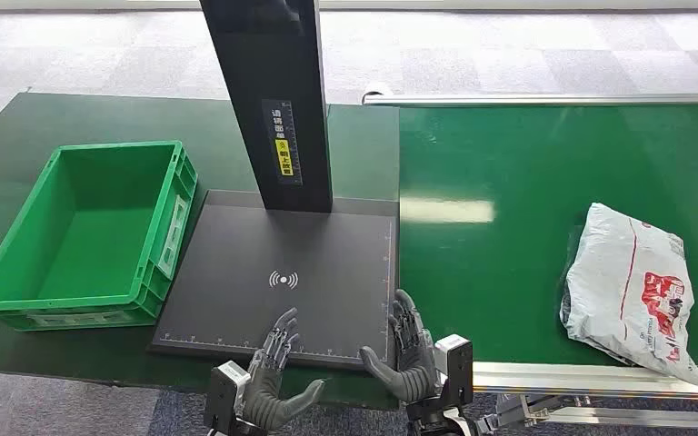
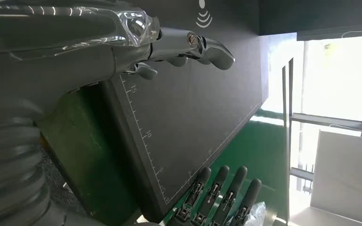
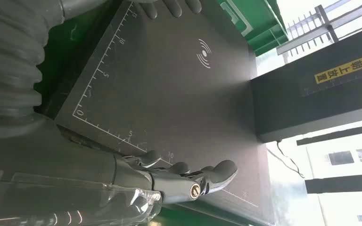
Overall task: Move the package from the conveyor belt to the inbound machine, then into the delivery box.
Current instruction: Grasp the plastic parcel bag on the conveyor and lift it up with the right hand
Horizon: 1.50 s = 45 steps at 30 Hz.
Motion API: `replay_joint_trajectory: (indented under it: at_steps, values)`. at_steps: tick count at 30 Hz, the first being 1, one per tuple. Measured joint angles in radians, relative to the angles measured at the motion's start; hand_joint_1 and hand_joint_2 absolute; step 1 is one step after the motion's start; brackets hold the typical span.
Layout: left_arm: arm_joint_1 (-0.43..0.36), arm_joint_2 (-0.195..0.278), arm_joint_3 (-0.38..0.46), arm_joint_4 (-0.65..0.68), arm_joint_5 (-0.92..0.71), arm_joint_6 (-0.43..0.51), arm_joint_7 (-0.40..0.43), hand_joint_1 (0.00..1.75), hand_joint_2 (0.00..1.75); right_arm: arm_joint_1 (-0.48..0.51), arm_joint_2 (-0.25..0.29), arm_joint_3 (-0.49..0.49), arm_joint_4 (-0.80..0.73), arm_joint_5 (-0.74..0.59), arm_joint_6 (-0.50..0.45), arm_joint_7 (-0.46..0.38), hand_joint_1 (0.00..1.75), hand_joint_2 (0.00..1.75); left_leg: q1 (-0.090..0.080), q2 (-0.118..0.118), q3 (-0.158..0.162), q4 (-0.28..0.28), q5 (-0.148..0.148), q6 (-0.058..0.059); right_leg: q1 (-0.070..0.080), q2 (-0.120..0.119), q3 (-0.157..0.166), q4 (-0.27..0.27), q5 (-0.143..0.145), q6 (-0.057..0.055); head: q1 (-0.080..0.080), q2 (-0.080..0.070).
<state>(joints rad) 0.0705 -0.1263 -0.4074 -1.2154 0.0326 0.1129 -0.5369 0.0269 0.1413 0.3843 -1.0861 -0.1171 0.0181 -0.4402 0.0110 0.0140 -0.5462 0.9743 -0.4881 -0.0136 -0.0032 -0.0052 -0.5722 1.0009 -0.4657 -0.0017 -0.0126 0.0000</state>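
Grey carpet tiles surround a dark green counter (image 1: 18,118) carrying a green plastic crate (image 1: 82,236) and the black inbound machine (image 1: 282,272), whose flat scanning plate bears a white wireless symbol (image 1: 283,279) and ruler marks along its edges, with a black post (image 1: 273,100) rising from its far side. Beside it runs the green conveyor belt (image 1: 509,182), where the package (image 1: 632,286), a grey-white plastic mailer printed in red, lies near the belt's close edge, well apart from both hands. Low in the head view, the left hand (image 1: 277,377) and right hand (image 1: 406,350) hover side by side over the plate's near edge, palms facing each other, fingers spread and extended, holding nothing. From the left wrist, the left hand's fingers reach across the plate while the right hand's dark fingers (image 2: 226,193) stand opposite, with a corner of the mailer glimpsed beyond them. From the right wrist, the yellow label (image 3: 344,68) on the post reads clearly, and the crate's rim (image 3: 250,19) sits past the plate.
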Motion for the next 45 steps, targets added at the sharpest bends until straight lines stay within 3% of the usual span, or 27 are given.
replay_joint_trajectory:
  at_steps: [28, 37, 42, 45]
  values:
    - [0.022, 0.0, 0.001, -0.021, -0.011, -0.013, -0.002, 0.0, 1.75, 0.022, 0.004, -0.013, -0.019, 0.029, 0.002, -0.002, 0.0, 1.75, 0.0, 0.0, 0.0, 0.0, 0.0, 0.0, 0.0, 0.0, 0.0, 0.0, 0.0, 0.0, 0.0, 0.0]
    - [0.008, 0.0, 0.001, -0.021, -0.012, -0.018, -0.004, 0.0, 1.75, 0.026, -0.013, -0.015, -0.061, 0.221, -0.142, -0.007, 0.0, 1.75, 0.0, -0.001, 0.0, 0.0, 0.0, 0.0, 0.0, 0.0, 0.0, 0.0, 0.0, 0.0, 0.0, 0.0]
    - [0.004, -0.004, 0.014, -0.022, -0.028, -0.033, 0.0, 0.0, 1.75, 0.051, -0.034, -0.045, -0.18, 0.574, -0.329, 0.058, 0.0, 1.75, 0.0, -0.001, 0.0, 0.0, 0.0, 0.0, 0.0, 0.0, 0.0, 0.0, 0.0, 0.0, 0.0, 0.0]
    - [0.001, -0.011, 0.025, -0.022, -0.034, -0.04, 0.003, 0.0, 1.75, 0.064, -0.044, -0.068, -0.247, 0.661, -0.357, 0.085, 0.0, 1.75, 0.0, 0.0, 0.0, 0.0, 0.0, 0.0, 0.0, 0.0, 0.0, 0.0, 0.0, 0.0, 0.0, 0.0]
